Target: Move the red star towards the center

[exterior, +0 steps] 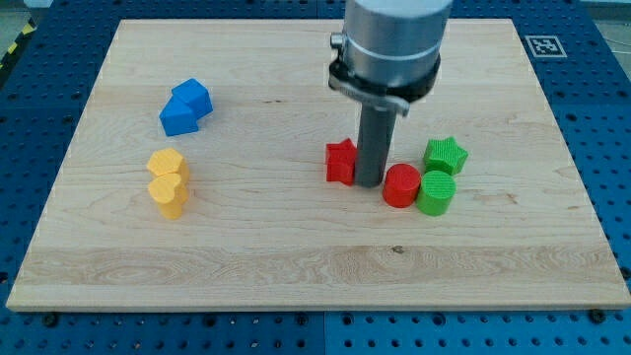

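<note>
The red star lies near the middle of the wooden board, a little right of centre. My tip stands right against the star's right side, between it and a red cylinder. The rod hides part of the star's right edge. The arm's grey body hangs over the board's top middle.
A green cylinder touches the red cylinder's right side, with a green star just above it. A blue block lies at the upper left. Two yellow blocks sit together at the left. A marker tag is at the top right.
</note>
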You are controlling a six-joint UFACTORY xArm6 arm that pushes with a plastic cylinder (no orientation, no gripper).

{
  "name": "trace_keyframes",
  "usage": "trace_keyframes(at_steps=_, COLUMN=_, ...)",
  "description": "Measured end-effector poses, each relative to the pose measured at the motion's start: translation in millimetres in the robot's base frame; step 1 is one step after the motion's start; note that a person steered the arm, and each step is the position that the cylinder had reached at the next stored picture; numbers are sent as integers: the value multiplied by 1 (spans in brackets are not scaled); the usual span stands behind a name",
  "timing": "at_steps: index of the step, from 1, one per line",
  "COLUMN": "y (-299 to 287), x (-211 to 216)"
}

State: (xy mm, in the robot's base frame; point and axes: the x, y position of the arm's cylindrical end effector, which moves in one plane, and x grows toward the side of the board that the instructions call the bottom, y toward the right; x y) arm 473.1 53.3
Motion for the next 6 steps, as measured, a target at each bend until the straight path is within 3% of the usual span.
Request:
trace_keyframes(at_steps=1, y=-17, x=-28)
trace_keyframes(at_steps=3, y=-41, x=-35)
trace_keyframes(at_steps=6, y=-11, x=10)
